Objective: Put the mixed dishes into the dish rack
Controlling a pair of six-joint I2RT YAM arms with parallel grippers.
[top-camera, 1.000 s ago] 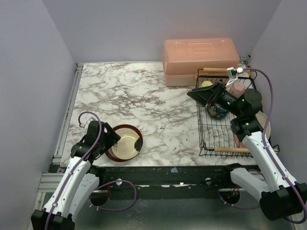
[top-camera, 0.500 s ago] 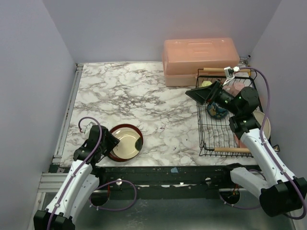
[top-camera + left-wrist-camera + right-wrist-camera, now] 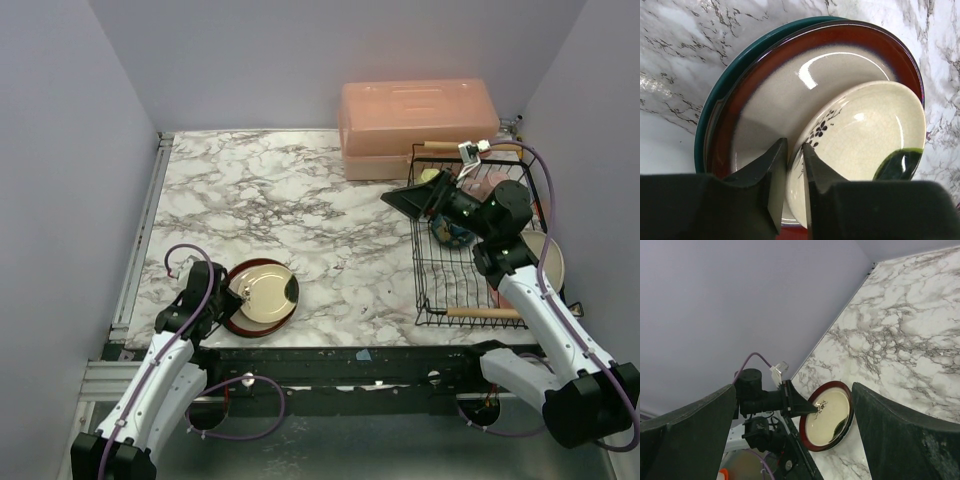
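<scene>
Since the previous view, the left gripper [image 3: 794, 150] has tipped the cream floral plate [image 3: 865, 135] up off the dark maroon-rimmed plate [image 3: 770, 110]. Its jaws are clamped on the cream plate's near rim. Both plates sit well to the left of the dish rack [image 3: 418, 262], near the table's front edge. The right gripper [image 3: 408, 197] has swung further out past the rack's far-left corner, jaws spread wide and empty. The yellow-green mug [image 3: 431, 175], pink cup [image 3: 491, 184] and teal-blue bowl [image 3: 452, 233] sit in the rack's far half.
</scene>
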